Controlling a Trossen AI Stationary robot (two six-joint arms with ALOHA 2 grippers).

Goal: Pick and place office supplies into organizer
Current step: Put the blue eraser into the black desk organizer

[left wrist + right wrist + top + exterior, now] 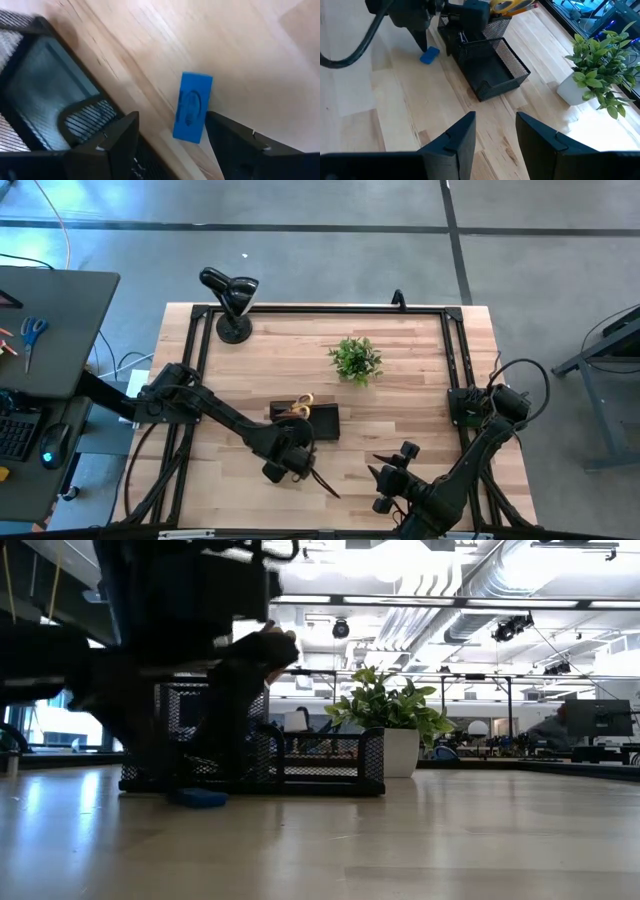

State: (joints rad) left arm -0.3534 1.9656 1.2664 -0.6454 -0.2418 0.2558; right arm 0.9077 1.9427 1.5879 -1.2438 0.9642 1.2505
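The small blue eraser lies flat on the wood beside the near wall of the black mesh organizer. My left gripper is open and hangs low over it, one finger on either side; I cannot tell whether either finger touches it. From the right wrist view the eraser sits just below the left fingers. In the high view the left gripper hides it. Yellow-handled scissors stand in the organizer. My right gripper waits open near the table's near edge.
A potted plant stands beyond the organizer, and a black gooseneck lamp at the far left corner. Bare wood stretches between the two grippers and to the right.
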